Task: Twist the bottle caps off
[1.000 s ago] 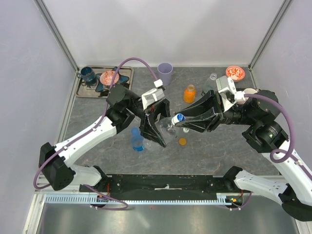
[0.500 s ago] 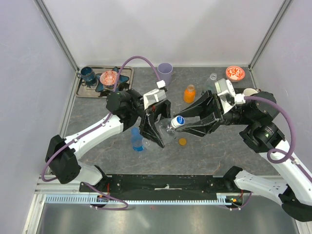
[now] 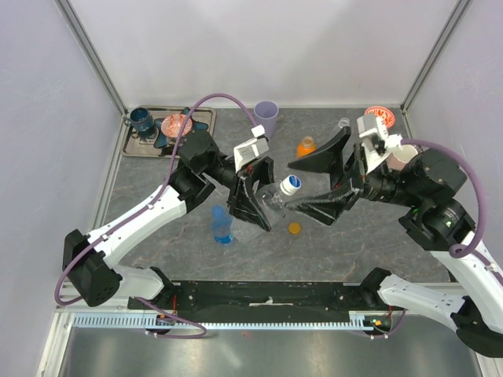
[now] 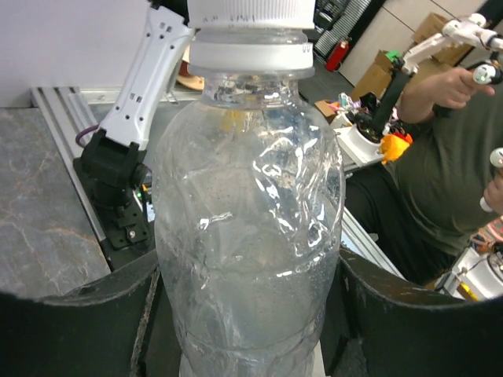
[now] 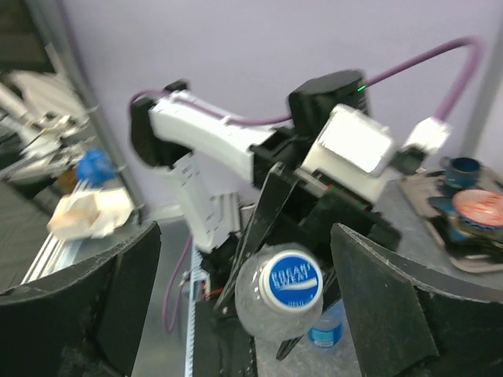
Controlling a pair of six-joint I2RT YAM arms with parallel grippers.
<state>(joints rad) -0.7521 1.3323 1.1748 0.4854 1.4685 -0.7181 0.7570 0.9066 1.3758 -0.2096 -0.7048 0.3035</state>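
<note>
My left gripper [image 3: 255, 208] is shut on a clear bottle [image 3: 269, 204], held tilted above the table; its black fingers [image 4: 75, 318] press both sides of the body [image 4: 247, 220]. The white, blue-topped cap [image 3: 291, 184] sits on the neck [image 4: 250, 35]. My right gripper [image 3: 289, 185] stands wide open around that cap [image 5: 291, 279] without touching it, and its fingers [image 5: 393, 306] are far apart. A blue bottle [image 3: 222, 224] stands on the table below the left gripper. An orange bottle [image 3: 305, 147] stands behind, and a loose orange cap [image 3: 295, 228] lies on the table.
A lilac cup [image 3: 266, 118] stands at the back centre. A tray [image 3: 203, 124] at the back left holds a teal mug [image 3: 141, 119] and a red bowl [image 3: 174, 124]. Another red bowl [image 3: 379, 118] and a small clear container [image 3: 343, 123] sit at the back right.
My right gripper has gone from shut on the cap to wide open, its upper finger swinging toward the back. The left gripper has kept the bottle and raised its neck slightly.
</note>
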